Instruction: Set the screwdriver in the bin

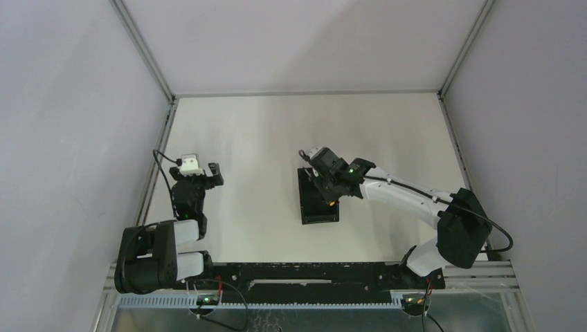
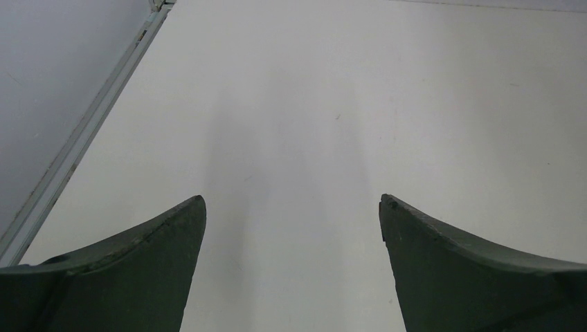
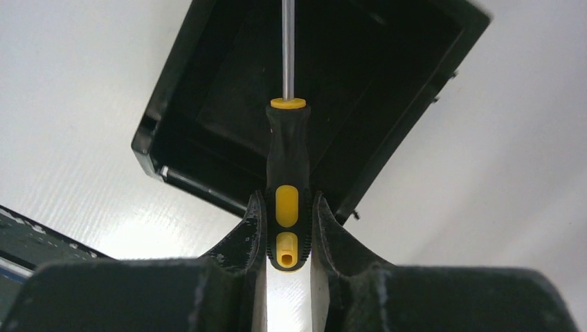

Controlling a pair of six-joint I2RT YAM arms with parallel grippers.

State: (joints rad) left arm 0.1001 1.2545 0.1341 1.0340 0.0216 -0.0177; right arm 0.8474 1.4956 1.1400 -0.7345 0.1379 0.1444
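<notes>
One white table (image 1: 263, 138), black bin (image 1: 318, 211) on it, grey walls (image 1: 69, 104)

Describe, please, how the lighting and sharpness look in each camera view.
Top view: even, soft light, sharp throughout, though the bin is near-featureless black. Left wrist view: faint blurred shadows on the table. Right wrist view: screwdriver crisp, bright glare on the table lower left.

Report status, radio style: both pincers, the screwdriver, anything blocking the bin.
Left pincer open, empty. Right pincer shut on screwdriver handle, shaft over the open bin. Nothing blocking the drop.
</notes>
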